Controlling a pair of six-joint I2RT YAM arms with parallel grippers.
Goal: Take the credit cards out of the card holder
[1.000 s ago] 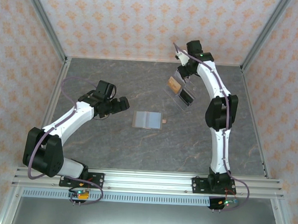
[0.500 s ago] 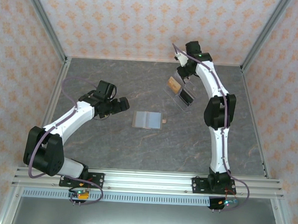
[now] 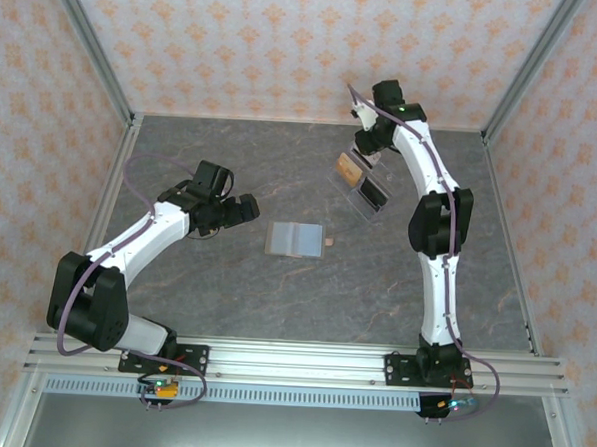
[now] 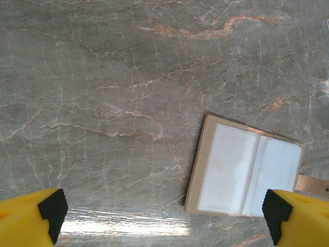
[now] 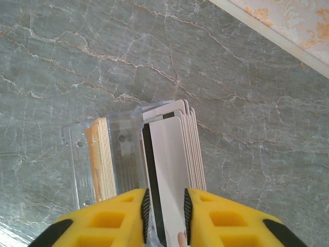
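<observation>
The card holder [image 3: 296, 239] lies open and flat on the table's middle, with its pale clear sleeves [image 4: 247, 175] facing up. My left gripper [image 3: 241, 209] hovers just left of it, open, with nothing between its fingers [image 4: 51, 213]. At the back right, my right gripper [image 3: 367, 152] stands over the clear slanted stand [image 3: 362, 187]. Its jaws are a little apart around a whitish credit card [image 5: 172, 159] with a black stripe. That card leans in the stand's right slot among other whitish cards. Orange-yellow cards [image 5: 100, 159] fill the left slot.
The grey marble table [image 3: 232, 160] is bare around the holder. A small tan strap [image 4: 311, 182] sticks out of the holder's right side. The patterned back wall [image 5: 288, 20] rises close behind the stand.
My right gripper's jaws have parted from the whitish card, which now rests loose in the stand's slot. The left arm and the card holder have not moved.
</observation>
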